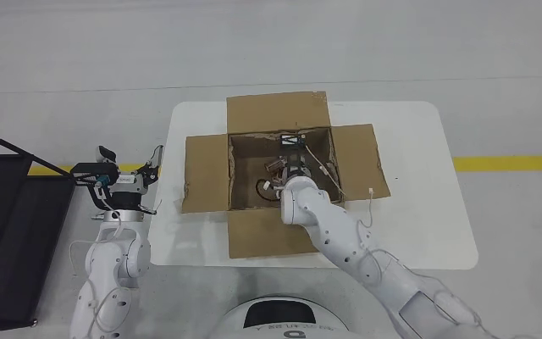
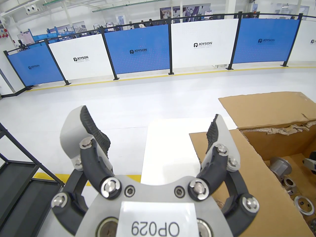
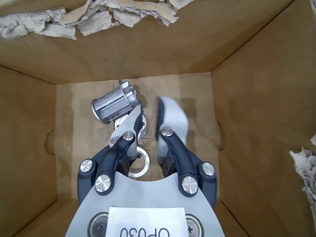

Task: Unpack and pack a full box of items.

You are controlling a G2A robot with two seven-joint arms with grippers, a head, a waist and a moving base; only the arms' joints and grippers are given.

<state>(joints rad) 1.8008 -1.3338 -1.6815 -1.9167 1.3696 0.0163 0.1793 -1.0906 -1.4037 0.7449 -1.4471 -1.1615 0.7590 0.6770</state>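
Gripper (image 3: 150,104) of the right arm, plunged steeply into the cardboard box (image 3: 259,99), stands narrowly parted just beside a ribbed metal cylinder (image 3: 112,106). The cylinder lies sideways on the box floor, wide flanged end away from the torn-edged wall. Left gripper (image 2: 150,114) gapes wide beside the worktop (image 2: 167,139).

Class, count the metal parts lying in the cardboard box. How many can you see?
3: a ribbed cylinder on the box floor, a small flanged piece beside it, and a flat ring under the right gripper. More may hide beneath it.
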